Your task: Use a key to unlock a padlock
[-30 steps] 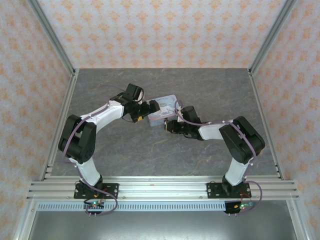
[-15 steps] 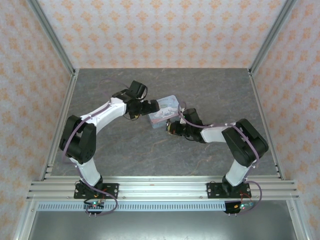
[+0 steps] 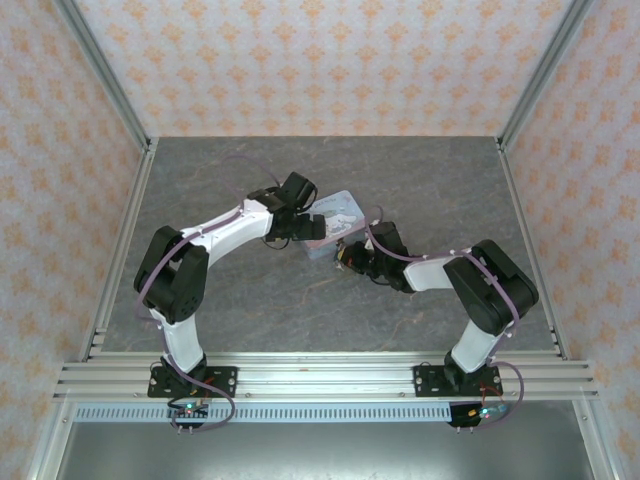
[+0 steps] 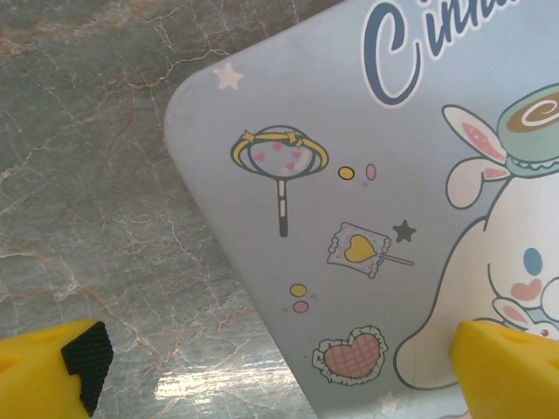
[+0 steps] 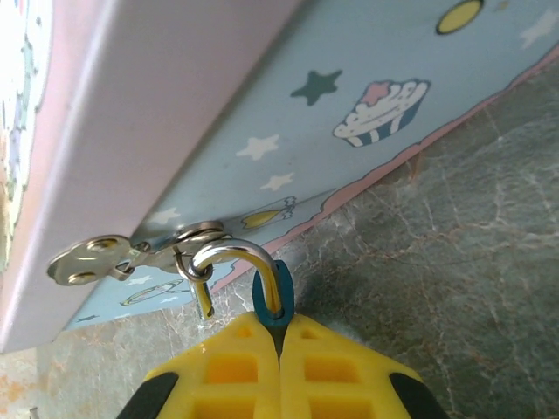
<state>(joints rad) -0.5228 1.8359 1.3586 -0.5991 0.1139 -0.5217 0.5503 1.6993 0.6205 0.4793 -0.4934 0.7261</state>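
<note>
The tiny teal padlock is pinched between the yellow fingers of my right gripper, which is shut on its body. Its silver shackle hooks through the metal hasp on the side of the pastel cartoon tin. One end of the shackle hangs free of the body. From above, my right gripper sits at the tin's near side. My left gripper is open wide over a corner of the tin's lid, one finger above the table, the other above the lid. The key is out of view.
The tin lies mid-table on the grey marbled surface, with both arms crowded against it. Metal frame posts and patterned walls close in the table on three sides, with a rail along the near edge.
My left arm has turned its open gripper in place over the tin. The right gripper has closed fully on the padlock and shifted slightly along the tin's near side.
</note>
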